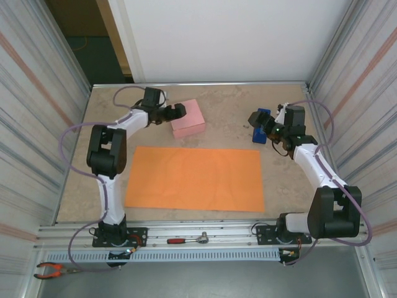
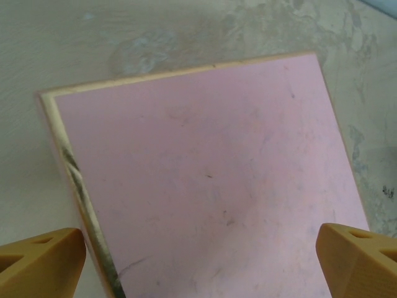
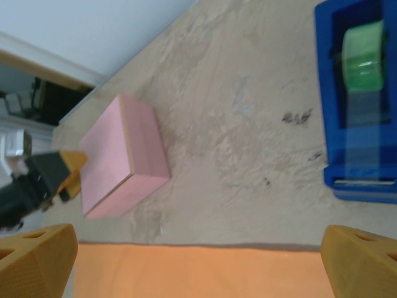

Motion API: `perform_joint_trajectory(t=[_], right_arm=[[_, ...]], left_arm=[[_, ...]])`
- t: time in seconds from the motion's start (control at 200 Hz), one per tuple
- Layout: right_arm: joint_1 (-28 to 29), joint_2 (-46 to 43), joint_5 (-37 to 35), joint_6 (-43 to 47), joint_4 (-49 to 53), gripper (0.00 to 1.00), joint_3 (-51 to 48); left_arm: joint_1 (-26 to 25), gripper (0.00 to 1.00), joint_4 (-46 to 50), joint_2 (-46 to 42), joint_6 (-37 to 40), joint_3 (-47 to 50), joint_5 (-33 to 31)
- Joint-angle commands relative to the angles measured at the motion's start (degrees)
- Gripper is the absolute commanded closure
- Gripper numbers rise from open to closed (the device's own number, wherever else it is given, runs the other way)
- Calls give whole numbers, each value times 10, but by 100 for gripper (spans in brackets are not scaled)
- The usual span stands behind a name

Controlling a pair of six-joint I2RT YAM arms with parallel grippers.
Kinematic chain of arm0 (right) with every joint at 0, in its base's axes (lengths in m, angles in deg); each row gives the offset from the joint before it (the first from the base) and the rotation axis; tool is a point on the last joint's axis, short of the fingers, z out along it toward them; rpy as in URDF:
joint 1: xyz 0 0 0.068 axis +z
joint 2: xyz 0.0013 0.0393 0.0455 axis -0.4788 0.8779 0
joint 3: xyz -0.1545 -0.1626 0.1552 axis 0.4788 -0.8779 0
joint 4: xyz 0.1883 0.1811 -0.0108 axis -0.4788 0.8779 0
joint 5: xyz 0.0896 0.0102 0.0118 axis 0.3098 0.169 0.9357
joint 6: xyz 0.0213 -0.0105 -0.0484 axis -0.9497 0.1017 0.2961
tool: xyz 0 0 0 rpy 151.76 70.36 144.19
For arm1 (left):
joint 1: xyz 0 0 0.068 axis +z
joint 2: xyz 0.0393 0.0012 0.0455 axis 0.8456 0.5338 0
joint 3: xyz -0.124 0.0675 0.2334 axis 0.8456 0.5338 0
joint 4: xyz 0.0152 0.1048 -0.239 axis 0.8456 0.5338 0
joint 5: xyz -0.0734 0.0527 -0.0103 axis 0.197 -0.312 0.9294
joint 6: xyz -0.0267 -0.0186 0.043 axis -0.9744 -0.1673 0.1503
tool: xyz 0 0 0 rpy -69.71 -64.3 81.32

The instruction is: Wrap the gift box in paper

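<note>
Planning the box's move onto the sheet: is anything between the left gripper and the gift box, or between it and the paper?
Nothing visible. The open left gripper is right at the gift box; only bare table lies between box and paper. The tape dispenser sits off to the right.

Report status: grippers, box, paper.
Left gripper open at gift box. Right gripper open beside tape dispenser. Paper flat, box off it, unwrapped. Nothing in the way.

Gift box [image 1: 188,119]: one was counted.
Paper [image 1: 195,179]: one was counted.
Tape dispenser [image 3: 356,155]: one was counted.
Pliers [image 1: 53,269]: one was counted.
Red-handled tool [image 1: 186,239]: one was counted.
</note>
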Motion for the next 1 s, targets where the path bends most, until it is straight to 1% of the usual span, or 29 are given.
perform_joint_trajectory(t=[0.0,0.085,0.145,0.361,0.461,0.631,0.706,0.727,0.797,0.897,0.997], right_arm=[[12,7,22,18,18,0,14],[20,43,28,18,20,1,38],[29,79,35,19,24,3,66],[73,242,79,20,56,10,211],[97,313,83,16,68,13,276],[121,403,88,-8,65,15,352],[128,430,89,-18,64,15,375],[130,438,89,-21,64,15,382],[136,461,93,-28,63,16,400],[144,487,98,-34,62,19,420],[150,512,103,-42,62,24,440]], left_arm=[[-18,5,63,43,42,-75,31],[-34,6,95,65,65,-119,41],[-39,7,102,65,67,-125,36],[-34,6,40,-8,43,-38,-6],[-22,7,36,-30,35,-27,17],[-11,8,37,-20,28,-29,62],[-11,10,37,-15,24,-34,78],[-10,10,37,1,23,-35,81],[-10,12,31,14,14,-36,91],[-11,15,20,28,3,-37,110],[-11,20,12,39,-7,-38,125]])
